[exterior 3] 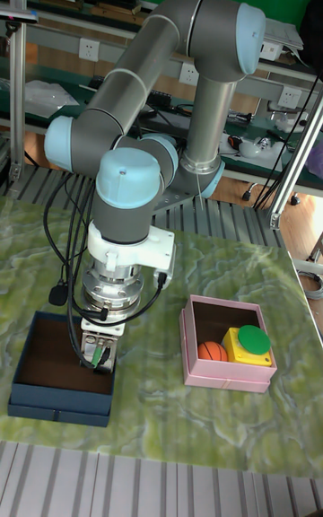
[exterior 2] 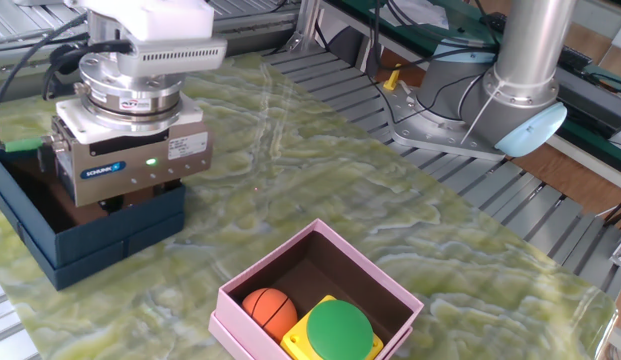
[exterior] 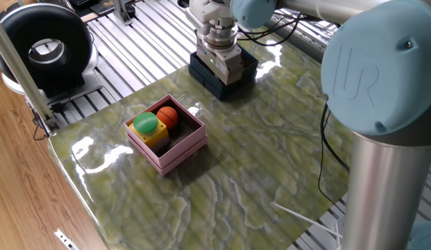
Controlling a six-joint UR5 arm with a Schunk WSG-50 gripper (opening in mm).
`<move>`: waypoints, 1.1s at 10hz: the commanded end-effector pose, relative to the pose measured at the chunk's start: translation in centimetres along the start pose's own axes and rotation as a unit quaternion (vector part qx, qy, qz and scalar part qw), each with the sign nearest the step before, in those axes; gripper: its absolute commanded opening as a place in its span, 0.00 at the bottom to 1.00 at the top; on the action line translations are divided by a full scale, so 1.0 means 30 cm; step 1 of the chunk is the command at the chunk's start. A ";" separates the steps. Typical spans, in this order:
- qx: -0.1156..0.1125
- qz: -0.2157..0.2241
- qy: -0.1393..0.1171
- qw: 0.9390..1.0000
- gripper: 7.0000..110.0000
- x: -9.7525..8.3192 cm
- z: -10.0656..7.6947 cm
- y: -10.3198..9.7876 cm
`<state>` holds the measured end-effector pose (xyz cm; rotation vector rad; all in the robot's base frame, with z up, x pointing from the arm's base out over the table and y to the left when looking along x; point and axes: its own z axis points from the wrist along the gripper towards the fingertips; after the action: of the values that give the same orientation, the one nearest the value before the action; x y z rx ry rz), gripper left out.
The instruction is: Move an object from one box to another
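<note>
Navy box (exterior 2: 85, 235), tool (exterior 3: 97, 357) inside, fingertips hidden

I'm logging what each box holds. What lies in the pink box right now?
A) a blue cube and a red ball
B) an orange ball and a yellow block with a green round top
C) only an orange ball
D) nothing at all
B: the pink box holds an orange ball beside a yellow block with a green round top.

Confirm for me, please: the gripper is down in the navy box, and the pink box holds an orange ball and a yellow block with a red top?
Not quite: the yellow block has a green top, as the other fixed view shows. The rest holds: the gripper is in the navy box, the orange ball in the pink box.
</note>
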<state>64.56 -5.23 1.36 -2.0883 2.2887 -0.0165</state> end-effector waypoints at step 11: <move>0.010 0.030 -0.019 0.999 0.00 -0.008 -0.021 -0.045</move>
<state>65.70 -5.04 1.73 -2.0272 2.3084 -0.0063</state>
